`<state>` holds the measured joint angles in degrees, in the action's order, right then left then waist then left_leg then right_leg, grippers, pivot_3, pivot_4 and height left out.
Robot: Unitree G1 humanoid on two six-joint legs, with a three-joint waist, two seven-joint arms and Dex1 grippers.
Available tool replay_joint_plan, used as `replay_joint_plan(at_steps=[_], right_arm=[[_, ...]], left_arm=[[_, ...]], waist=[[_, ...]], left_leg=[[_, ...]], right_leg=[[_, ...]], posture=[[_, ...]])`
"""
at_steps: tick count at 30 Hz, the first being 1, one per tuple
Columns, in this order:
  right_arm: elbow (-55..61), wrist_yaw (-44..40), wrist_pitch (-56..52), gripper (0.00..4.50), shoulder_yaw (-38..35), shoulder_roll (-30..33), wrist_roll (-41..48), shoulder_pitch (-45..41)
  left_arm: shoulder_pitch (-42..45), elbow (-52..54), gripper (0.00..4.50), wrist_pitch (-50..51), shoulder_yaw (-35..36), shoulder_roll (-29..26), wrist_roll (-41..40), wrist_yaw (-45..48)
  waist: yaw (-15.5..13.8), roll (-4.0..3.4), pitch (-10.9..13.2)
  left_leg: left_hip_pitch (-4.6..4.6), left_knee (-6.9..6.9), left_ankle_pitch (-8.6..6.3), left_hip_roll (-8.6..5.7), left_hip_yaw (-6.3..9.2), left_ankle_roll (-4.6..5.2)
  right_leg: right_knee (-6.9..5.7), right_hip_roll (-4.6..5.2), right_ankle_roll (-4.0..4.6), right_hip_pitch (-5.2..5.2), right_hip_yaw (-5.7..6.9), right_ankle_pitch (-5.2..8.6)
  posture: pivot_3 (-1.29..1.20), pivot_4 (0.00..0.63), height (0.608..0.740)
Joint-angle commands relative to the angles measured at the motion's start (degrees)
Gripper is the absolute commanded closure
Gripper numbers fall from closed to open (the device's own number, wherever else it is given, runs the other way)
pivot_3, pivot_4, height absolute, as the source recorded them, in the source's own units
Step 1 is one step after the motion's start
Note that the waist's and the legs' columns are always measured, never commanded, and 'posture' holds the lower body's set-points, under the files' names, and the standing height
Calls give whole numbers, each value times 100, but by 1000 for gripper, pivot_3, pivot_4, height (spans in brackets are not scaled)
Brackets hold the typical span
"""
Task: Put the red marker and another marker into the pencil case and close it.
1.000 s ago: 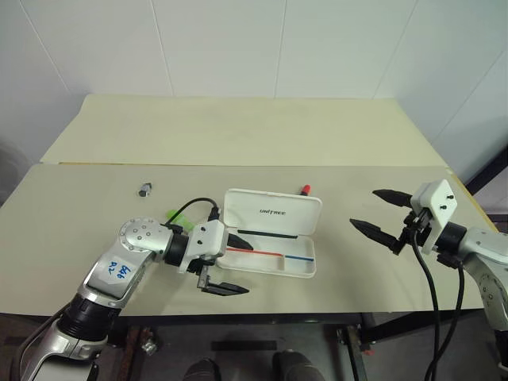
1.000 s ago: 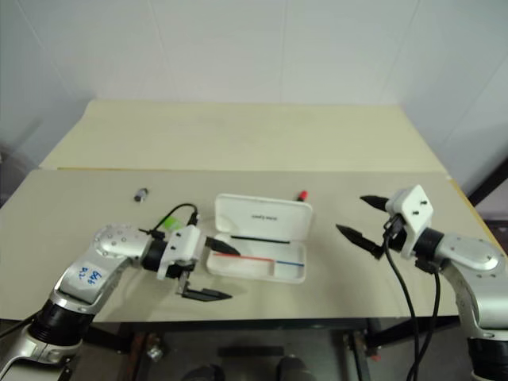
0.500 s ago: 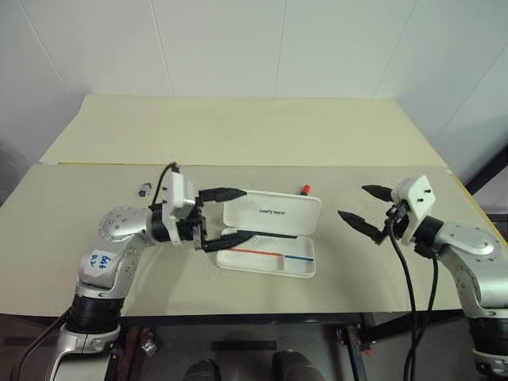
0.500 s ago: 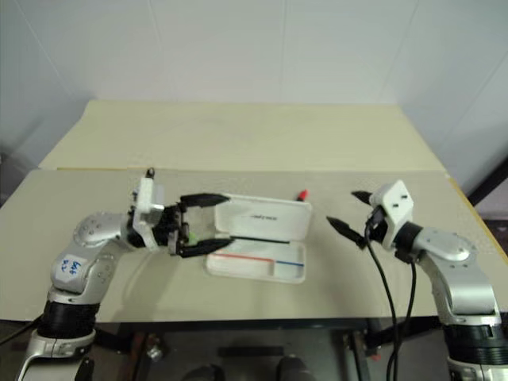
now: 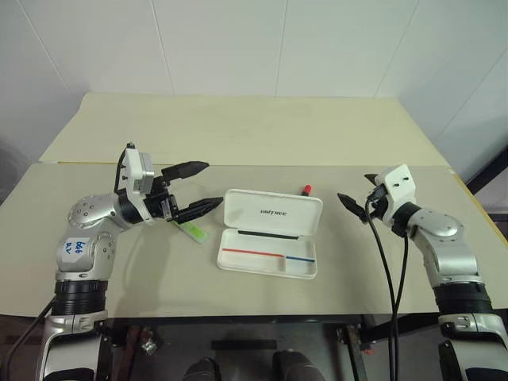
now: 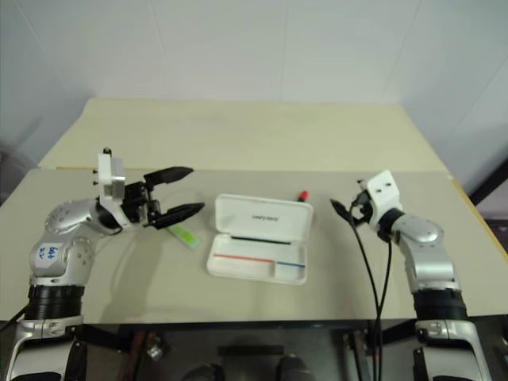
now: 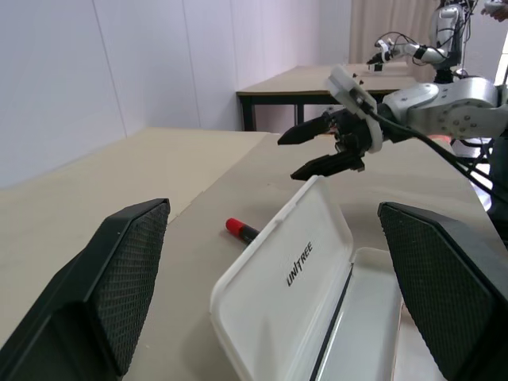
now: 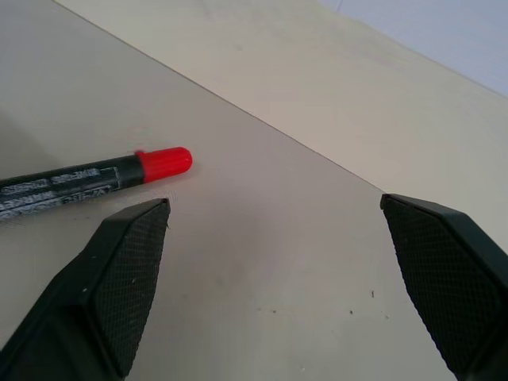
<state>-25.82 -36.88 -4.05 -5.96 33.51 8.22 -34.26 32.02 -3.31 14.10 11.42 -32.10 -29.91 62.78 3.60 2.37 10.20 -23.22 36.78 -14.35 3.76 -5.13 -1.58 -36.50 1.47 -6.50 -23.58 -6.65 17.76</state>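
1. Lying open on the worktop (image 5: 119,262), the pencil case (image 5: 270,242) has the green marker (image 5: 193,231) beside it, under the left tool (image 5: 198,186), fingers apart.
2. Left wrist: red marker (image 7: 242,230) behind the lid.
3. Right wrist: right tool (image 8: 278,278) spread near it.

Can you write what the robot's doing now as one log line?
case: open, empty | red marker: behind case | green marker: left of case | left gripper: open | right gripper: open

Red marker (image 5: 305,189) mostly hidden behind pencil case (image 5: 270,242) lid, its barrel cut off in right wrist view
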Motion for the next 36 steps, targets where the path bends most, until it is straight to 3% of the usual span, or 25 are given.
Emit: replay_joint_plan(at_steps=[1, 12, 22, 28, 36], right_arm=[[-610, -37, 561, 0, -1, 54, -151, -371], [-2635, -534, 1315, 0, 361, 148, -692, -1893], [-2546, -1163, 1753, 0, 844, 1, -1018, -2410], [-2872, -1080, 1203, 0, 808, -149, -990, -2743], [-2540, -1013, 876, 0, 688, -390, -797, -2176]], left_arm=[[104, 32, 34, -104, 142, -73, -158, 8], [49, 157, 34, -105, 157, -31, -196, -84], [-13, 223, 34, -129, 136, 11, -217, -174], [-2, 213, 34, -180, 118, 79, -193, -210], [-109, 282, 34, -209, 122, 105, -202, -267]], waist=[[6, -1, 1], [168, -19, 12], [226, -47, 30], [270, -55, 35], [264, -55, 36]], left_leg=[[0, -6, 0, 0, 0, 0], [3, -18, 2, 1, -2, -4], [4, -23, 4, 2, -2, -9], [4, -26, 5, 4, 0, -10], [4, -26, 6, 3, 1, -12]], right_leg=[[1, 0, 1, -1, 0, 0], [2, 0, -1, -3, -1, 0], [0, 0, -4, -3, -1, -1], [0, -1, -4, -4, 2, -1], [-1, 0, -4, -3, 3, -1]], posture=[[0, 150, 740], [0, 150, 740], [0, 150, 740], [0, 150, 740], [0, 150, 740]])
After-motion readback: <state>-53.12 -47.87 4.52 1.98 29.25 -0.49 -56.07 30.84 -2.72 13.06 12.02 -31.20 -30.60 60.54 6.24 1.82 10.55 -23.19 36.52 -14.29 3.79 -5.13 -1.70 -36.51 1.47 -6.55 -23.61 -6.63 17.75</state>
